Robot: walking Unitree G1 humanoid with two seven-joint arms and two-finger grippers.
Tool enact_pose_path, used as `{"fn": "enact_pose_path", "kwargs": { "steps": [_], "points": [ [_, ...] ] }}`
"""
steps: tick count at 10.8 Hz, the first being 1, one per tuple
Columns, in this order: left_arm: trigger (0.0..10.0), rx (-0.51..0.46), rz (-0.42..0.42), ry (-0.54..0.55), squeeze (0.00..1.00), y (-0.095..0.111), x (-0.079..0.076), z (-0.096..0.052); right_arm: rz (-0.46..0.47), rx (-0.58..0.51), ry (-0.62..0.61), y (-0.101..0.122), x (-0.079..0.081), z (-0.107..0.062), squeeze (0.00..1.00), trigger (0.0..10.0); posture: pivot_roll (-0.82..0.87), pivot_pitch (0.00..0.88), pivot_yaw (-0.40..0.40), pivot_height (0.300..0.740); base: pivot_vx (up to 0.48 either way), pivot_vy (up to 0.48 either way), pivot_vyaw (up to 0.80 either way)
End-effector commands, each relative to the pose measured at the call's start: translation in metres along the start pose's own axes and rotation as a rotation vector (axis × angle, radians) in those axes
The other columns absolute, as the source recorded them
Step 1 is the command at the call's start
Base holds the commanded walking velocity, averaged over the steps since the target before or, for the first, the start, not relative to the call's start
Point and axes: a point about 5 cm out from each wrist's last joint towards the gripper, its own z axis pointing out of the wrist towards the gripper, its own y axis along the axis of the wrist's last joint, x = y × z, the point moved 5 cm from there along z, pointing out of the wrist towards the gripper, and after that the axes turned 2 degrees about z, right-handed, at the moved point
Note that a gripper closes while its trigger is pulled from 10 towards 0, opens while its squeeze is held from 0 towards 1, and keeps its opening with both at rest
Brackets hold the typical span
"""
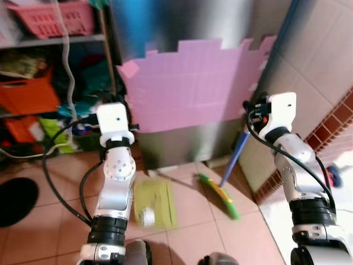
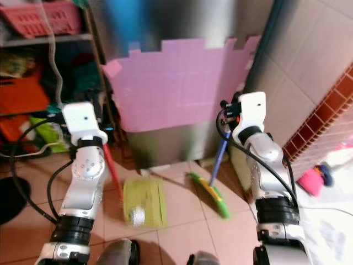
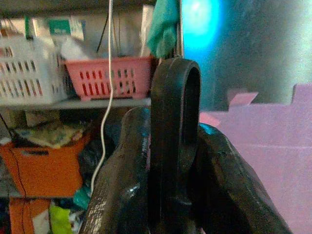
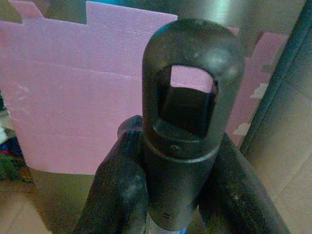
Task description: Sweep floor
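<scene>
Now both claws grip: right claw [image 4: 168, 195] on broom [image 1: 223, 196], left claw [image 3: 165, 195] prob. on dustpan [image 2: 144, 201] handle. Next: sweep twd pan.

Silver arms w/ white wrist blocks, black cables, black tool fingers [image 4: 117, 195].

Home utility or storage corner. Tiled floor [image 1: 193, 221] and tiled wall [image 1: 314, 61] are showing. Shelves [image 1: 55, 40] at the left are holding a pink basket [image 1: 55, 16], an orange bin [image 1: 27, 94] and clutter. Pink foam mats [image 1: 193, 83] are stuck to a steel cabinet [image 1: 176, 144].
</scene>
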Motion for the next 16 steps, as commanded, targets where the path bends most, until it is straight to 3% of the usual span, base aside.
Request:
{"fn": "enact_pose_path", "kwargs": {
  "steps": [1,4,12,16],
  "points": [
    [10.0,-0.071,-0.011,0.004,0.0,0.0201,-0.0007,0.0025,-0.012,-0.056,-0.009,0.0146,-0.0036,0.0027,0.0,10.0,-0.1,0.0,0.012,0.74,0.0,0.0,0.0],
    [10.0,-0.036,-0.025,0.002,0.0,0.0187,0.0004,0.0005,0.006,-0.049,-0.017,0.0106,-0.0032,0.0035,0.0,10.0,-0.09,0.0,0.014,0.74,0.0,0.106,0.0],
    [10.0,-0.007,-0.033,-0.002,0.0,0.0175,-0.0029,-0.0019,0.014,-0.041,-0.006,0.0063,0.0008,-0.0017,0.0,10.0,-0.11,0.0,0.01,0.74,0.0,0.48,0.0],
    [10.0,-0.026,-0.044,-0.032,0.0,0.02,-0.0052,-0.0016,0.002,-0.036,0.0,0.0056,0.0,-0.0047,0.0,10.0,-0.12,0.0,0.007,0.74,0.0,0.0,0.0]
  ]
}}
